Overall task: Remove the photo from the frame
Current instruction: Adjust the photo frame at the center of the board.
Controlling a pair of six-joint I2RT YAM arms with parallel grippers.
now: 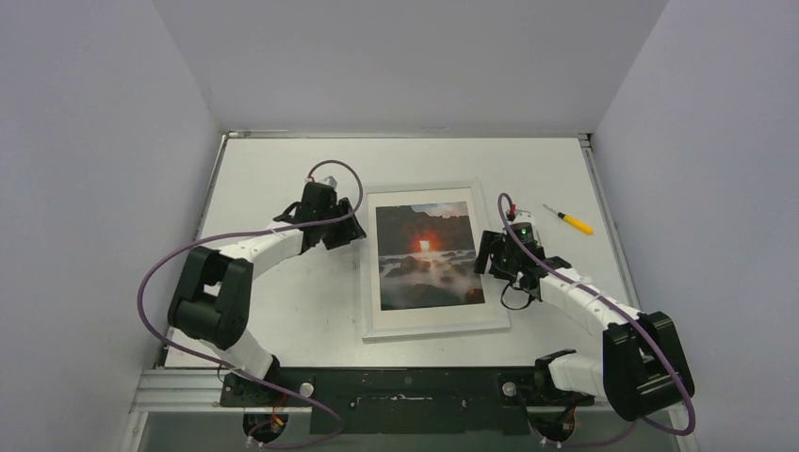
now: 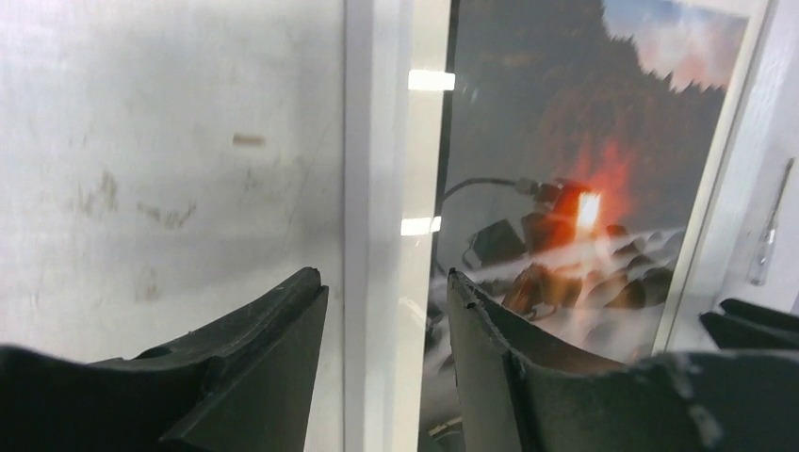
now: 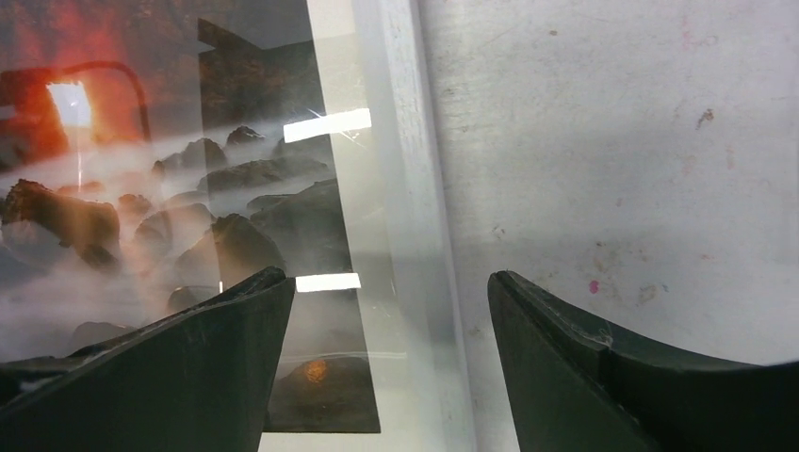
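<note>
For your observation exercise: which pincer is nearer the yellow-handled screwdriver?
The right pincer, at the frame edge facing the screwdriver; the left pincer sits across the photo.

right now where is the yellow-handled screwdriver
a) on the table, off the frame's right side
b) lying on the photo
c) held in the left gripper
a: the screwdriver lies on the table, apart from the frame, off its right side.

Frame [image 1: 433, 322] occupies table [image 1: 273, 169] centre; screwdriver [image 1: 571, 221] lies far right; open room left of frame and beyond.
</note>
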